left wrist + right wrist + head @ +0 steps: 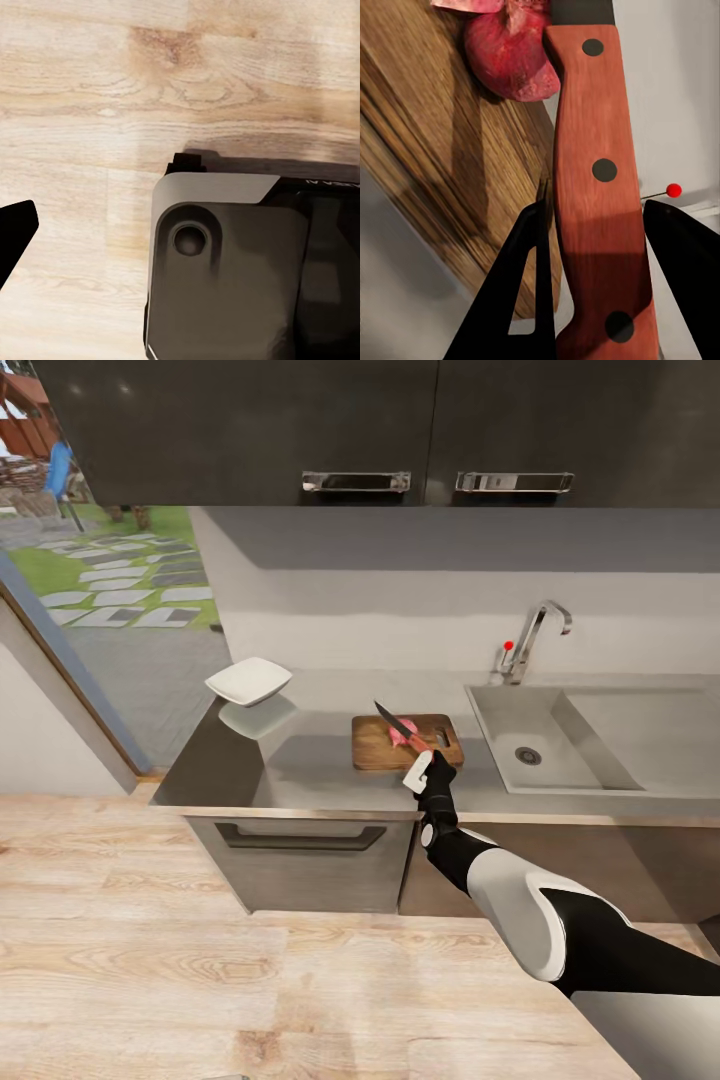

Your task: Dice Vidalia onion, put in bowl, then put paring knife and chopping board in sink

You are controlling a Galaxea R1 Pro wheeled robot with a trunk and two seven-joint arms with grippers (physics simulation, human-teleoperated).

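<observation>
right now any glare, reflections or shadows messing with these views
Head view: the glossy countertop mirrors the bowl beneath it; no harsh glare. Right wrist view: the knife casts a dark shadow across the board. Left wrist view: soft shadow on the wood floor.

The countertop lies bare between the bowl at its left end and the board, and again between the board and the sink. On the board, the onion and the knife held by the right gripper take the middle. The tap stands behind the basin; dark cupboards overhang the back.
</observation>
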